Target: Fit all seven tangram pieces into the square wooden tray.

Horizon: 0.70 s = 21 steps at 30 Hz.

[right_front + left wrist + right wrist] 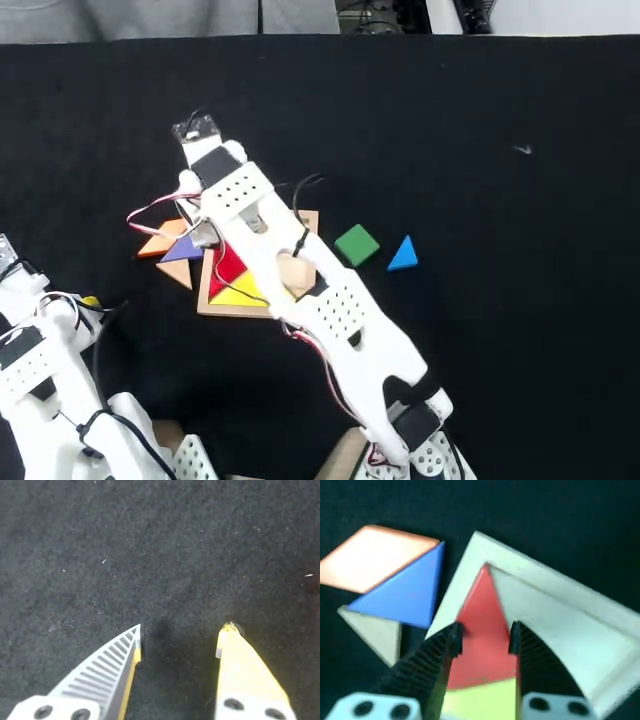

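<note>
At the red triangle (481,597) in the tray (535,577), your right end effector (485,634) is part shut and gripping it; moving here could drag that seated piece askew.

tray (225,310) | right arm (340,310) covers much (perhaps half) | yellow piece (480,702) cut off

I see my right gripper (485,631) part shut over the wooden tray (530,567), its fingertips gripping the red triangle (480,597) in the tray's corner, with a yellow piece (480,700) touching it. Just outside the tray's rim lie a blue triangle (407,597), an orange parallelogram (370,555) and a pale triangle (377,632).
</note>
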Each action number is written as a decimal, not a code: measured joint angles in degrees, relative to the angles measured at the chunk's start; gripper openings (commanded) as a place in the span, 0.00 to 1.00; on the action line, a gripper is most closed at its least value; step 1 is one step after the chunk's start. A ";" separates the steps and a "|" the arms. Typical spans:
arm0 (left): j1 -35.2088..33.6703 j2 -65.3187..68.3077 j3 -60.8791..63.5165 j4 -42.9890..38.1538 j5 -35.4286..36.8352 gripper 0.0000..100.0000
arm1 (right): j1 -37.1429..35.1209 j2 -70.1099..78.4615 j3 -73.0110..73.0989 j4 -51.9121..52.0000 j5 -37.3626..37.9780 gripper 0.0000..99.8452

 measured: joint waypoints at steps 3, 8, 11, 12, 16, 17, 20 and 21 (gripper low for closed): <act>0.00 0.00 0.00 0.00 0.00 0.25 | 0.00 0.09 -0.70 1.76 0.26 0.16; 0.00 0.00 0.00 0.00 0.00 0.25 | 0.00 0.00 -2.20 2.20 0.35 0.16; 0.00 0.00 0.00 0.00 0.00 0.25 | 0.00 -2.20 -2.20 2.20 0.70 0.16; 0.00 0.00 0.00 0.00 0.00 0.25 | 0.00 -3.52 -2.20 2.20 1.32 0.16; 0.00 0.00 0.00 0.00 0.00 0.25 | 1.23 -12.31 0.09 2.29 4.40 0.16; 0.00 0.00 0.00 0.00 0.00 0.25 | 1.93 -15.21 1.93 2.29 4.75 0.16; 0.09 0.00 0.00 0.00 0.00 0.25 | 4.92 -25.32 9.93 2.29 7.47 0.16; 0.62 0.00 0.00 0.00 0.00 0.25 | 6.15 -29.01 13.01 2.29 8.79 0.16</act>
